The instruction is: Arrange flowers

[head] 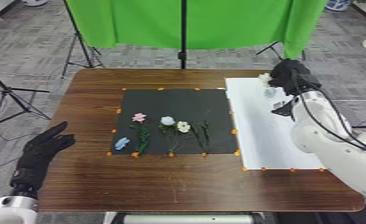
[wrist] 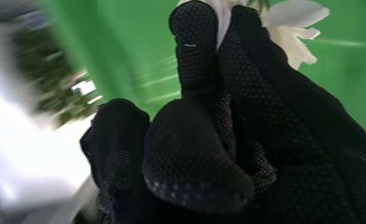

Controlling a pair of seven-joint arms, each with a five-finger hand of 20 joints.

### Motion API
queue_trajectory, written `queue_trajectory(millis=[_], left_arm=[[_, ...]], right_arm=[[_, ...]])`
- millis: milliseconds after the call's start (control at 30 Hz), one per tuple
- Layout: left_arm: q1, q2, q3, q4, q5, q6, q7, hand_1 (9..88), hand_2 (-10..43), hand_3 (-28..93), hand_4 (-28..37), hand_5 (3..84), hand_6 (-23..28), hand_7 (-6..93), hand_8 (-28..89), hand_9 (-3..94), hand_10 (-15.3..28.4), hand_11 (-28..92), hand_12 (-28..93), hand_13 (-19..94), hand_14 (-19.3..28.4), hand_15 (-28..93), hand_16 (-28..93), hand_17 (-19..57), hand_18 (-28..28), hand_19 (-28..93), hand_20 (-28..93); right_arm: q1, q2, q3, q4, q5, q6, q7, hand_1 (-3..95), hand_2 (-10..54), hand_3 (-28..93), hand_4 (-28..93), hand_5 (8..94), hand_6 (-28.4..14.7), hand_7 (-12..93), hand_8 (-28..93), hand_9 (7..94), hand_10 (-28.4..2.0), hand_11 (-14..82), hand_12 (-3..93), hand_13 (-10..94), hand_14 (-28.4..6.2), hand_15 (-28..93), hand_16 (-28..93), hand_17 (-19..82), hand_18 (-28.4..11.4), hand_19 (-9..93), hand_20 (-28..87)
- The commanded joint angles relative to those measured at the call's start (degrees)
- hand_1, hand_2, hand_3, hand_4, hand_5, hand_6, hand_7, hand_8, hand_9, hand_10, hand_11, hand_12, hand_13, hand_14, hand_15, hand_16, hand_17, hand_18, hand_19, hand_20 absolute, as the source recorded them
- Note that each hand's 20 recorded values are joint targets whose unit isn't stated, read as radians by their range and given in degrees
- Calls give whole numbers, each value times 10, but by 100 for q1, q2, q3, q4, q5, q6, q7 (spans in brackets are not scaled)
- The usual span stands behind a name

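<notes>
Right hand [head: 297,77], upper right of frame above the far end of the white board [head: 266,137], fingers closed in a pinch on a white flower [wrist: 294,16], petals jutting past the fingertips. Left hand [head: 44,149] at left of frame by the table [head: 99,180], fingers loosely extended, nothing held. Laid out on the black mat [head: 184,101], mid-frame: pink flower [head: 139,117] left of a pale bloom [head: 167,121] and a cream one [head: 183,127], green sprigs [head: 202,136] to their right, blue flower [head: 122,143] at lower left.
</notes>
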Motion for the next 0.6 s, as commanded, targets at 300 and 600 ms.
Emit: queue_trajectory(millis=[300,600], left_arm=[[72,-53,33,-18,19,-25,-62,304,91,690,-133,378,61,87,-59,440,145,201,95,372,182,174,-25,61,127,154,140],[36,-47,61,15,12,-58,-51,304,91,690,-133,379,61,87,-59,440,146,201,95,371,182,175,-24,61,127,154,141]], right_arm=[[1806,-859,-1797,61,-48,-1800,-2748,605,-95,602,-234,797,37,257,50,924,-71,64,397,908,6,662,357,634,-128,932,664],[1844,-1076,-1898,246,-691,-2508,-2745,598,-95,605,-233,773,44,287,42,902,-61,64,407,893,4,665,357,622,-128,932,655]])
